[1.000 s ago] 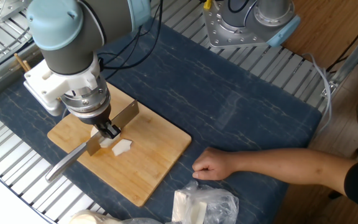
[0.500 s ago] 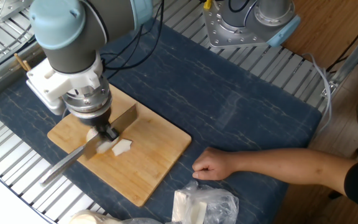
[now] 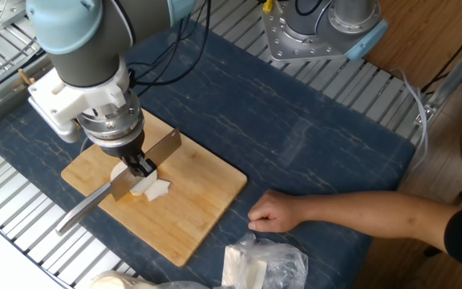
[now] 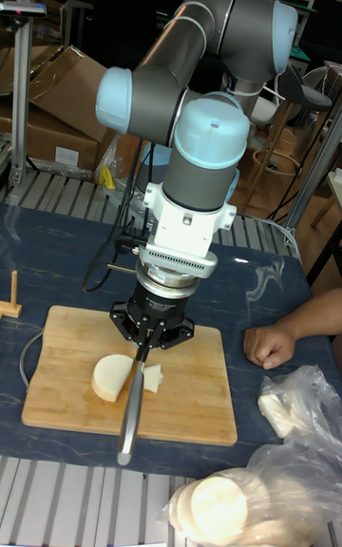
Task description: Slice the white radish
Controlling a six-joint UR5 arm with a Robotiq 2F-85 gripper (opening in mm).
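White radish (image 4: 112, 377) lies directly beneath the claw (image 4: 144, 346).

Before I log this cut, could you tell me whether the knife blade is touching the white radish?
Not touching: the knife is raised above the white radish.

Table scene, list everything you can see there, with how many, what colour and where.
white radish: one big cream-white disc plus a few small cut pieces beside it, on the cutting board
cutting board: one, light wood, on the blue mat
knife: one, steel blade and grey handle, held in the gripper, blade raised above the white radish
blue mat: one, dark blue, covering the table
plastic bag: at least one, clear, holding white slices, at the near edge
wooden stand: one, small, left of the board
person's hand: one fist, resting on the mat right of the board
gripper: one, black, shut on the knife
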